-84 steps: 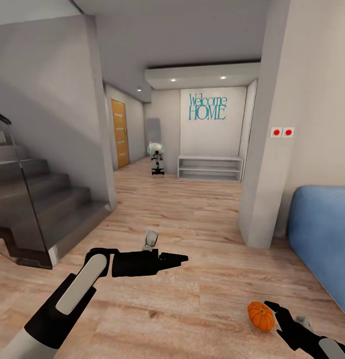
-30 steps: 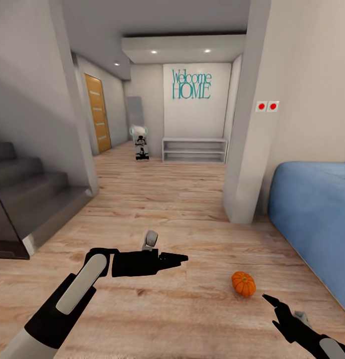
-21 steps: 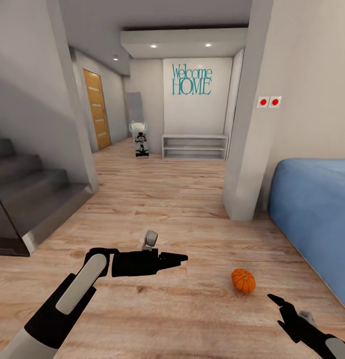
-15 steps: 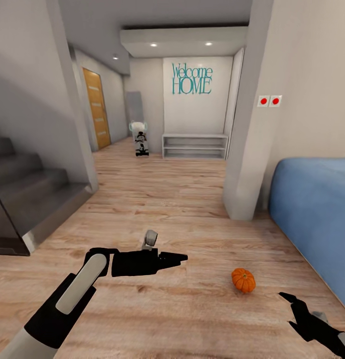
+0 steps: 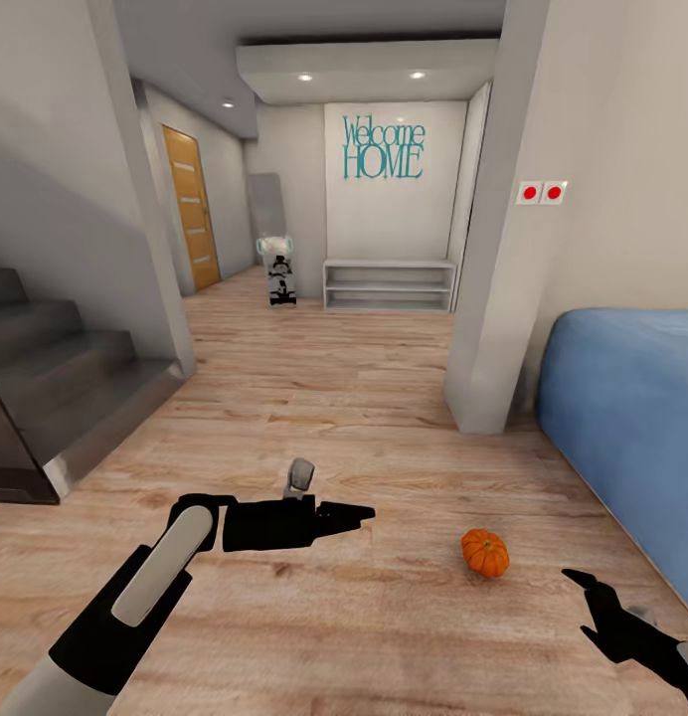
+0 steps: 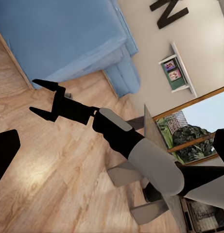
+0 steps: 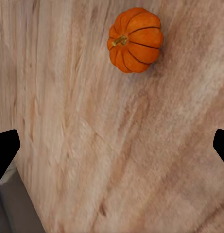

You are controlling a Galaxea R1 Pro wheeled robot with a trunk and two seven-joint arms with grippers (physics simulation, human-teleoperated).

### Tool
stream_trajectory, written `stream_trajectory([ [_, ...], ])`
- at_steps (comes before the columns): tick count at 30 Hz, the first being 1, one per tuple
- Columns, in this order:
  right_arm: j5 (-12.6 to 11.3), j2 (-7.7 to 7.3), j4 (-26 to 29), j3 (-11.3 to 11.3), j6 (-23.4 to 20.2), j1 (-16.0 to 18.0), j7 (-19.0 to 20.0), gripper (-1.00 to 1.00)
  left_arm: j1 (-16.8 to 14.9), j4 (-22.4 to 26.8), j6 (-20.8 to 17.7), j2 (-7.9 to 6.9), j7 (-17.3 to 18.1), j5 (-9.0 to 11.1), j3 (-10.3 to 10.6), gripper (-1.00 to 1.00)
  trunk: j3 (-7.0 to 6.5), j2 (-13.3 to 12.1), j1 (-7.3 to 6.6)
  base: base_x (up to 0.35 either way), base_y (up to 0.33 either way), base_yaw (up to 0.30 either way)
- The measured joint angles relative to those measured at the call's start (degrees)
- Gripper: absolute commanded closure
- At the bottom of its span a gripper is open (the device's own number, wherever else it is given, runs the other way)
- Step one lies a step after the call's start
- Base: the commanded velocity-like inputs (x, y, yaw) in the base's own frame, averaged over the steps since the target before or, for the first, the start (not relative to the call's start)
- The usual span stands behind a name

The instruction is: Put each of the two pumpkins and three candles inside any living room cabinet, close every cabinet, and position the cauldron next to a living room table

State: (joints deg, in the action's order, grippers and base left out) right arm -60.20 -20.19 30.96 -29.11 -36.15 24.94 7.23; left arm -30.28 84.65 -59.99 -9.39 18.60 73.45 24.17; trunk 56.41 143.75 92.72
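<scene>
A small orange pumpkin [image 5: 484, 553] lies on the wood floor, right of centre in the head view. The right wrist view looks down on the pumpkin [image 7: 136, 39], lying ahead of the fingers. My right gripper [image 5: 575, 602] is low and to the pumpkin's right, apart from it, open and holding nothing. The left wrist view also shows the right gripper [image 6: 41, 97] with its fingers spread. My left gripper [image 5: 362, 515] is held out over the floor to the pumpkin's left, open and empty. A glass-topped table [image 6: 141, 211] with grey legs stands behind the right arm.
A blue sofa [image 5: 622, 418] runs along the right. A grey pillar [image 5: 483, 298] stands beside it. Stairs [image 5: 46, 398] rise on the left. Down the hallway are a white shelf unit [image 5: 389, 285], a small robot figure [image 5: 277, 270] and a wooden door [image 5: 190, 209].
The camera view has shifted. My right gripper, which was against the pumpkin, has drawn back to the right and away from it. The left arm holds the same pose.
</scene>
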Motion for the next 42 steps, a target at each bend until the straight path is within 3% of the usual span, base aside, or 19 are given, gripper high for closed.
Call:
stream_trajectory([
  [33,0.2,0.17,-0.5,1.2,1.4,0.2,0.2,-1.00,0.0,-0.3,0.0,0.20,0.0,0.1,0.0,-1.00,0.00,0.0,-0.03,0.289,0.000,0.000],
  [42,0.2,0.13,-0.9,1.2,1.5,0.2,0.2,-1.00,0.0,-0.1,0.0,0.20,-0.2,0.0,-0.1,-1.00,0.00,0.0,0.00,0.092,0.000,0.000],
])
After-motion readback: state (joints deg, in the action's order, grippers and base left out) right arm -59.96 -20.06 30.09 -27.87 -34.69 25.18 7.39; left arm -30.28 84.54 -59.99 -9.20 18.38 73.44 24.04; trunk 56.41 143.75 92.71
